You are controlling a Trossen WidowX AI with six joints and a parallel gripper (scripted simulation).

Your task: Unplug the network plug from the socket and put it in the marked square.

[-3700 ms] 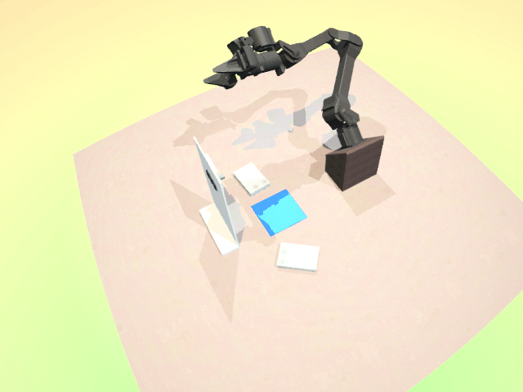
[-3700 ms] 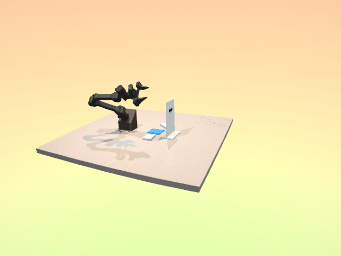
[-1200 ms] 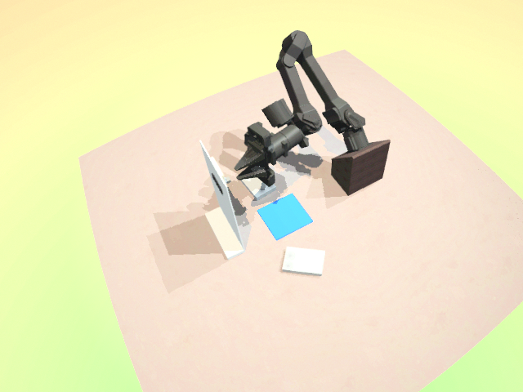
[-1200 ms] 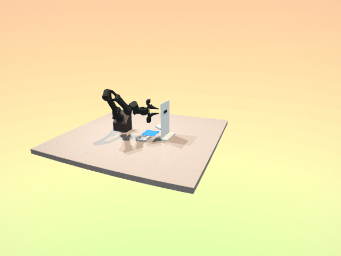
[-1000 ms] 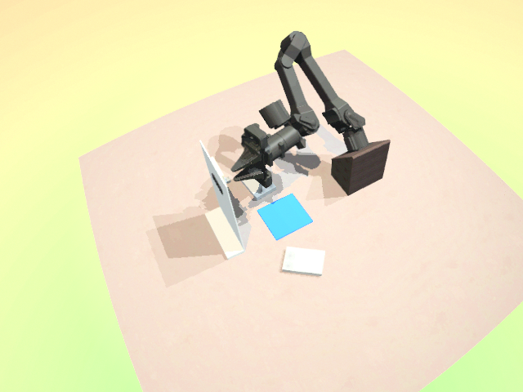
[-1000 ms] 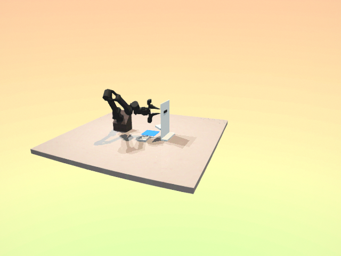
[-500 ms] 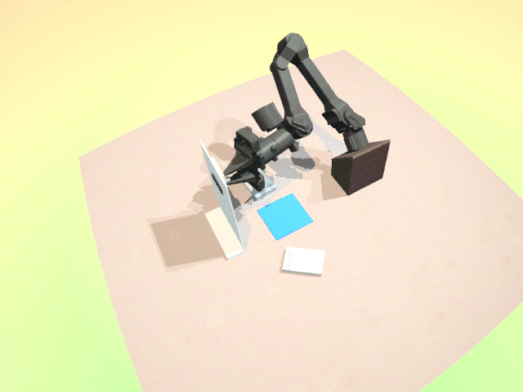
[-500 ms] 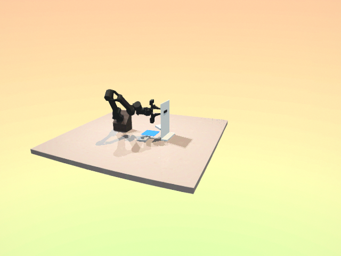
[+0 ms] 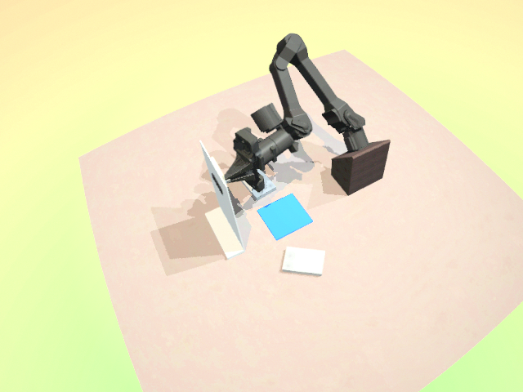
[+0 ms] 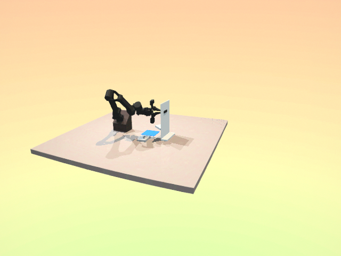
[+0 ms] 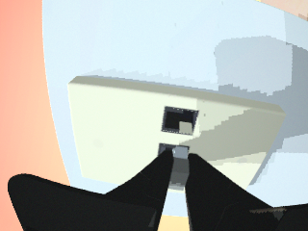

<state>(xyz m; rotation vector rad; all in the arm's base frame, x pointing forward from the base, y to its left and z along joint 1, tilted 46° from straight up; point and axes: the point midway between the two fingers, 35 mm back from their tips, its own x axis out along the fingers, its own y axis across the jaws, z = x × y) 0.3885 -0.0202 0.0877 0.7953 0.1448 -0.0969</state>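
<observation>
The grey plug [image 11: 178, 175] sits at the middle socket of the pale socket plate [image 11: 115, 130] on the upright white panel [image 9: 228, 208] [image 10: 164, 125] [image 11: 120, 43]. My gripper [image 9: 227, 181] [image 10: 160, 111] [image 11: 179, 160] is shut on the plug, one dark finger on each side of it, close to the panel. The light piece at the plug's upper end shows between the fingertips. How far the plug is in the socket is hidden by the fingers. The marked blue square [image 9: 284, 217] [image 10: 149, 133] lies on the table, in front of the panel.
A flat white block [image 9: 303, 260] [image 10: 142, 138] lies beyond the blue square. Another pale block [image 9: 264, 193] [image 10: 157, 126] lies below the gripper, near the panel. An empty socket [image 11: 173, 118] shows above the plug. The arm stands on a dark wooden base [image 9: 367, 168] [image 10: 122, 126].
</observation>
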